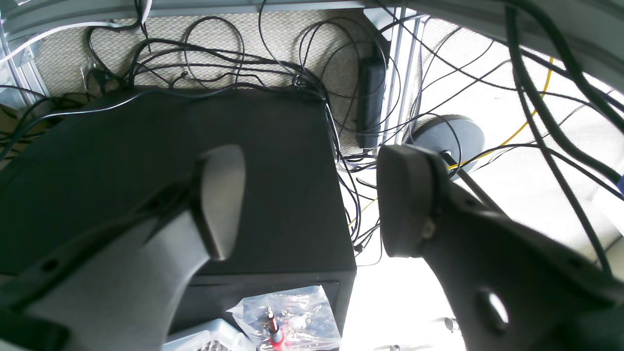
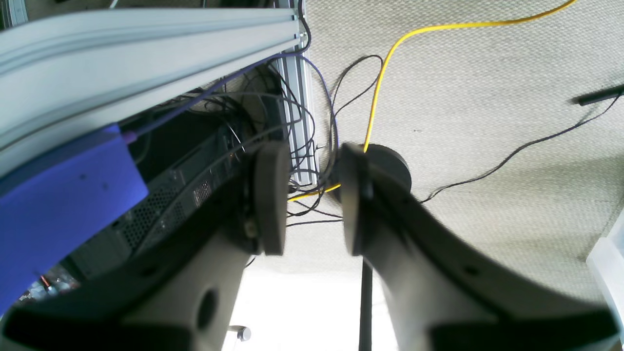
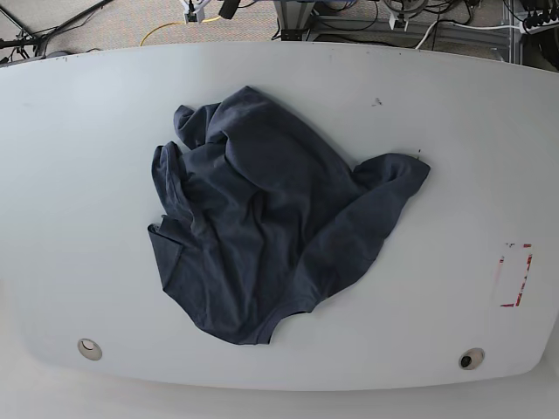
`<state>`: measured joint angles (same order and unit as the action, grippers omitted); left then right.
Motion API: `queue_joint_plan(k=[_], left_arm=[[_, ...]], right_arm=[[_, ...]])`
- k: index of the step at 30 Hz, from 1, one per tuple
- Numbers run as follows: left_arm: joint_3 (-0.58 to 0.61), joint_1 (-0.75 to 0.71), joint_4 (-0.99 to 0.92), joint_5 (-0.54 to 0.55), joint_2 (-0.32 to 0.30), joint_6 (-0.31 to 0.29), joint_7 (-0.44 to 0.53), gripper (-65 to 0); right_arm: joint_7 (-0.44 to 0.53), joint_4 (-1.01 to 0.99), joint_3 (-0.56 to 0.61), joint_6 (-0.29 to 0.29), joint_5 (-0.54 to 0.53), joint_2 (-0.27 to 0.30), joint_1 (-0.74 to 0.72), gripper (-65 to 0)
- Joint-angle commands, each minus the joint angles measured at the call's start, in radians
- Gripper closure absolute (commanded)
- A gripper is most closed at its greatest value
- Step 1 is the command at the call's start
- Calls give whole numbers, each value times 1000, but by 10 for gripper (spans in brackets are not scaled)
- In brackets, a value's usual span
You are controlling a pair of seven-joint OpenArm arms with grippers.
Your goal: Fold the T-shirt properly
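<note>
Left wrist view: my left hand [image 1: 312, 204] has its jaws well apart with nothing between them. It looks down past the rig at a black box [image 1: 170, 180] and a tangle of cables [image 1: 273, 68] on the floor, so I judge this arm is parked off the counter, clear of the cloth.

Right wrist view: my right hand [image 2: 307, 200] shows a narrower gap, jaws apart and holding nothing. Below it I see carpet, a yellow cable [image 2: 385, 63] and an aluminium frame rail [image 2: 146, 44]; this arm too is off to the side.

Base view: the T-shirt [image 3: 271, 218] lies crumpled near the middle of the counter [image 3: 70, 140], bunched at its left side, one sleeve or corner trailing right. Just the tips of both grippers show here, at the top edge.

Why so: I take the heap as the unsorted starting state; no fold is made yet.

Next, in my judgement: I'd need to spread it flat before any fold.
</note>
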<state>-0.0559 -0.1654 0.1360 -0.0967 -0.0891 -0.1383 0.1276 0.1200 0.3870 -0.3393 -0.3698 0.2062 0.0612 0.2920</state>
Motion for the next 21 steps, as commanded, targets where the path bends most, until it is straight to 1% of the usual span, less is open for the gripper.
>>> queue_joint_plan(k=[1,2,13,16,18,21], left_arm=[[-2,-63,77,6,7,4,40,-393],[8,-21,1,-4,-4,-1,7,-388],[8,-3,1,-4,-4,-1,7,-388],[8,-3,9,-4,-4,-1,8,-388],[3,-21,78,-4,-5,-1,8,-388],[1,-89,202,-2,-5,-1,8,-388]], right_arm=[[-2,36,-7,-7,-2,-31,36,-160],[8,11,-1,1,2,-5,-7,-174],[8,11,-2,1,0,-7,-14,-173],[8,14,-2,1,0,-22,-12,-173],[10,39,-2,1,0,-25,-4,-173],[10,94,-2,1,0,-31,34,-173]])
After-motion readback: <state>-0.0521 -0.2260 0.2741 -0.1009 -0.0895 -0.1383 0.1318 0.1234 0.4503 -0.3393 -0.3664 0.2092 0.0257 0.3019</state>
